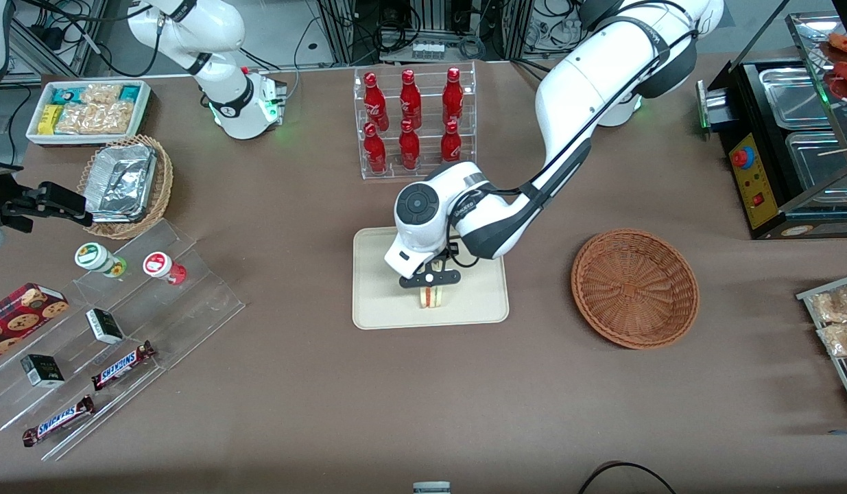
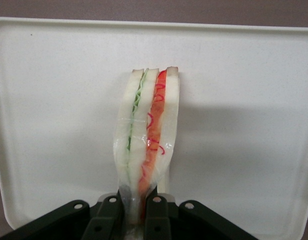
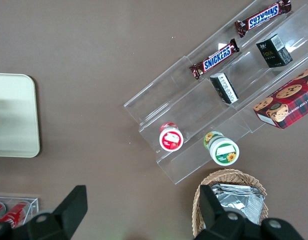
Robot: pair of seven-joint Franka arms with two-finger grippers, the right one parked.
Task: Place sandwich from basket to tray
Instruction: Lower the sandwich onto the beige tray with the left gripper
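Observation:
The sandwich [image 1: 433, 296] is a wrapped white wedge with green and red filling along its cut edge [image 2: 146, 135]. It stands on edge over the cream tray [image 1: 382, 302], low against its surface [image 2: 244, 125]; whether it touches I cannot tell. My left gripper [image 1: 431, 287] is above the tray's middle, shut on the sandwich, its black fingers [image 2: 109, 215] pinching the wedge's narrow end. The reddish-brown wicker basket [image 1: 634, 287] sits beside the tray toward the working arm's end and holds nothing.
A clear rack of red bottles [image 1: 413, 120] stands farther from the front camera than the tray. A clear tiered stand with snack bars and cups [image 1: 114, 329], a tan basket of foil trays [image 1: 127, 184] and a white snack bin [image 1: 87, 110] lie toward the parked arm's end.

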